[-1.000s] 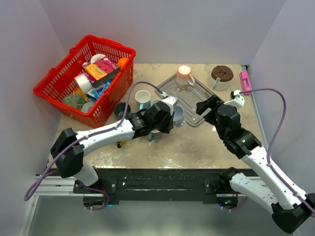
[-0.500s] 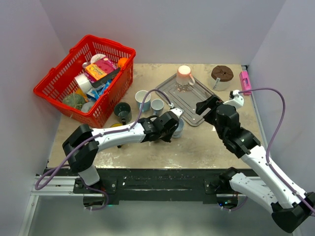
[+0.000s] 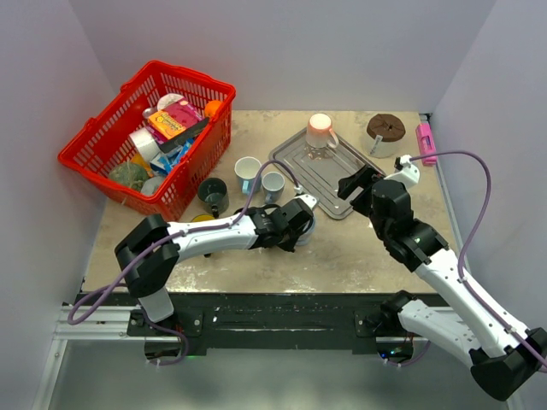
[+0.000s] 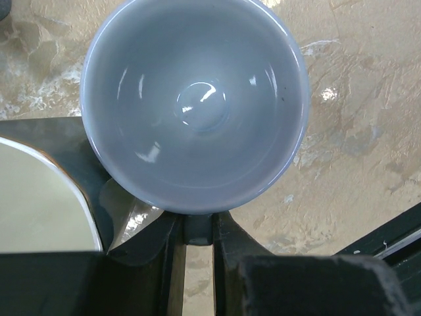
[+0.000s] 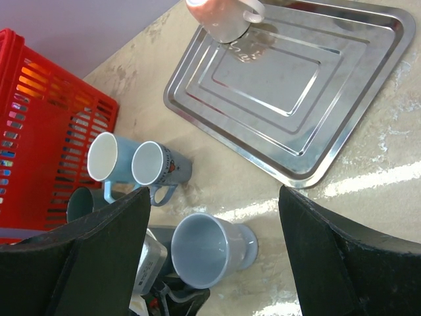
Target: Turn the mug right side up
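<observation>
Overhead, mug [image 3: 305, 225] is centre frame on table [image 3: 359, 248], just below the tray [image 3: 329, 181] corner, with left gripper [image 3: 292, 224] against it. Left wrist: the mouth faces the lens and shows a glossy inside, so it looks upright or nearly; left gripper is pinching the handle [image 4: 197, 232] at bottom centre. Right wrist: mug is lower centre, mouth up, seemingly standing; right gripper [image 5: 214, 194] is spread wide, holding nothing. Likely ceramic: stiff, fairly heavy, slick glaze, chips if dropped. A handle pinch lets it swing; the rim wall looks steadier.
</observation>
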